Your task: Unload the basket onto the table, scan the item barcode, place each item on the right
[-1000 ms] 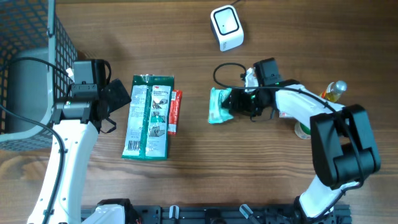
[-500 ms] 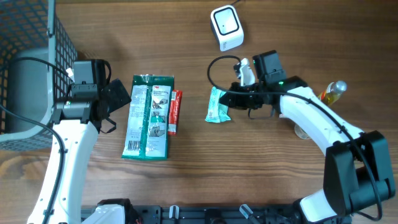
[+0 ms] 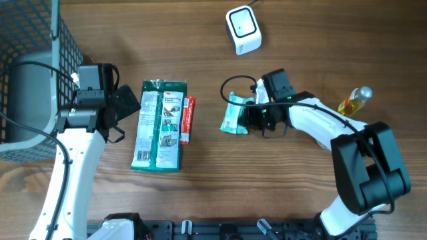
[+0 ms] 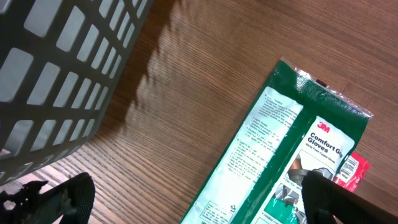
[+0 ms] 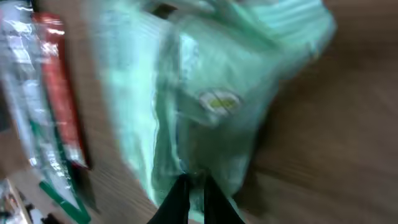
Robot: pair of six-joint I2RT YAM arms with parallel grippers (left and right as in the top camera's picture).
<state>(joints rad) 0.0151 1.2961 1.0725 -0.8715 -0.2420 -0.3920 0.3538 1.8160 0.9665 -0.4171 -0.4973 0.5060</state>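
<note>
Pinching the pale green packet [image 3: 233, 115] by its edge, the right gripper [image 3: 249, 115] is clenched on it, the scanner [image 3: 243, 29] lies well apart beyond that gripper, the left gripper [image 3: 127, 105] hangs released, so the scan itself looks not yet done.

Item: mint-green packet [image 3: 233, 115], soft crinkled plastic with a small yellowish mark on its face, blurred in the right wrist view
Pose: long side running roughly toward the far edge, slightly tilted; cannot tell if it is off the wood
Grip: right edge pinched in the closed right gripper [image 3: 250, 115]
Scanner: white rounded scanner [image 3: 243, 29], dark-framed window facing up, near the far edge, well apart from the packet
</note>
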